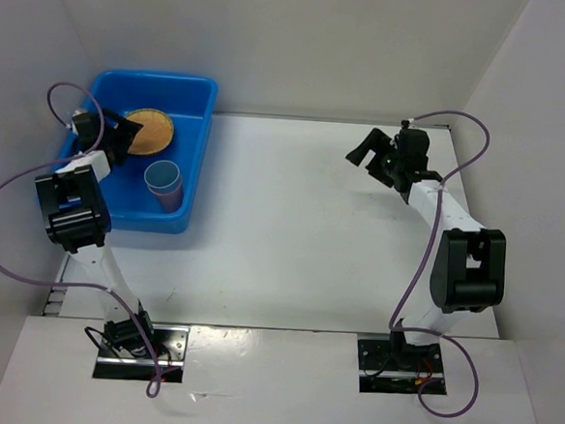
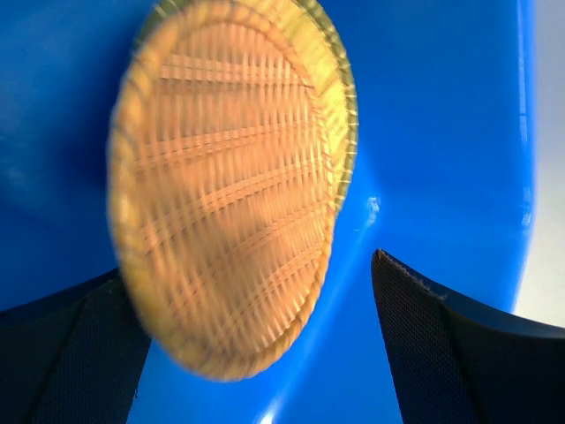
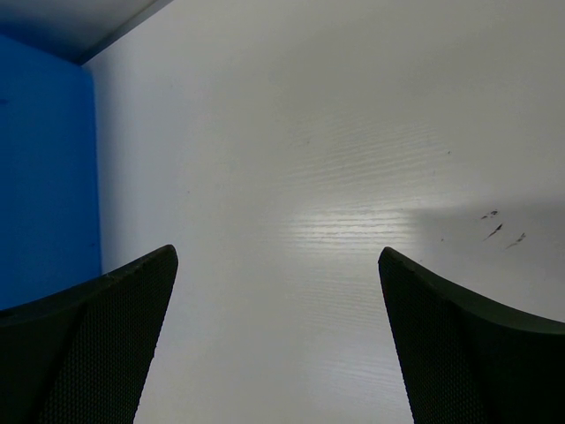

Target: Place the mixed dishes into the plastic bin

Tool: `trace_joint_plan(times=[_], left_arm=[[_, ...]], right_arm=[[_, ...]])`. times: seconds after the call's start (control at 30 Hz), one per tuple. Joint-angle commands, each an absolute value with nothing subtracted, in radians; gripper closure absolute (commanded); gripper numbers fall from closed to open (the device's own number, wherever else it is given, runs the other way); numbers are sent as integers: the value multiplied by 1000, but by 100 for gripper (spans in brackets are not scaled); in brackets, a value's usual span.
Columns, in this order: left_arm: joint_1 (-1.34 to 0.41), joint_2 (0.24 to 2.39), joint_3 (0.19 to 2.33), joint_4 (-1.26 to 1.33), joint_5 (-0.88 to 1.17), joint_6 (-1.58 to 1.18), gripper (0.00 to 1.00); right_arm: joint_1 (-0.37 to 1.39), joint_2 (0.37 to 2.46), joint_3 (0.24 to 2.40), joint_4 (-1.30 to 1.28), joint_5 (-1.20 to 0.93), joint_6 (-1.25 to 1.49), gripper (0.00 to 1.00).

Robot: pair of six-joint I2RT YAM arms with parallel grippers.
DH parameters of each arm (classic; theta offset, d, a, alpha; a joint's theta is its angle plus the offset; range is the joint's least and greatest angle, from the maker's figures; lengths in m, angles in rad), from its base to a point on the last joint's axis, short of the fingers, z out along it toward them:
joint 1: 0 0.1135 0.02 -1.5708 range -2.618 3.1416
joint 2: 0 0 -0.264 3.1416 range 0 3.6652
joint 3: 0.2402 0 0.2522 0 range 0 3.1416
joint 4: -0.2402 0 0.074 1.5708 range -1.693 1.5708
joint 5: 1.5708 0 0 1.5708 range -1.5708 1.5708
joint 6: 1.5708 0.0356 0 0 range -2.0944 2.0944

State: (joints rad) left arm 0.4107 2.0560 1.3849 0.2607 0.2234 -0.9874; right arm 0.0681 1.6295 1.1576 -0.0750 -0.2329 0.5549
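Note:
The blue plastic bin (image 1: 197, 158) stands at the table's back left. Inside it a tan woven disc (image 1: 150, 132) lies over a second, yellowish woven disc, of which only a rim shows (image 2: 347, 106). A blue cup (image 1: 163, 179) stands in the bin with some pink at its lower side. My left gripper (image 1: 116, 132) is open over the bin, right next to the disc. In the left wrist view the disc (image 2: 229, 194) is blurred and fills the space by the left finger, against the bin wall (image 2: 441, 132). My right gripper (image 1: 366, 150) is open and empty above the bare table.
White walls close in the table at the back and on both sides. The bin's side (image 3: 44, 177) shows at the left of the right wrist view. The white table (image 3: 335, 177) lies under my right gripper (image 3: 275, 252).

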Motion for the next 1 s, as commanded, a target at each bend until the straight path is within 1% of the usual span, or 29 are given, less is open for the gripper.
trace_joint_plan(times=[0.0,0.03,0.07,0.13,0.2,0.23,0.33,0.53,0.63,0.73,0.8,0.87,0.93,0.97], left_arm=[[385,1941,1497,83,108,-830,0],[385,1931,1532,-27,34,-806,0],[374,1931,1604,-81,8,-754,0],[365,1919,1652,-185,-55,-712,0],[353,1882,1661,-224,-93,-655,0],[344,1869,1661,-233,-151,-635,0],[313,1836,1661,-274,-242,-557,0],[304,1845,1681,-318,-227,-541,0],[304,1832,1651,-330,-210,-551,0],[304,1783,1563,-292,-186,-551,0],[292,1702,1501,-229,-160,-523,0],[279,1607,1428,-198,-160,-483,0],[268,1551,1428,-198,-140,-463,0],[246,1510,1451,-240,-124,-450,0]], right_arm=[[87,1601,1187,-41,-241,534,1],[87,1591,1187,-41,-241,534,1],[87,1580,1187,-41,-250,534,1],[97,1571,1187,-41,-261,534,1],[97,1562,1178,-41,-270,543,0],[97,1551,1178,-41,-270,543,0],[106,1525,1167,-41,-270,543,0],[106,1470,1140,-51,-270,543,0],[106,1443,1131,-61,-261,543,0],[106,1420,1121,-72,-270,531,0],[106,1396,1111,-72,-270,514,0],[115,1376,1082,-48,-224,505,0],[115,1358,1072,-37,-177,505,0],[115,1348,1072,-37,-167,505,0]])
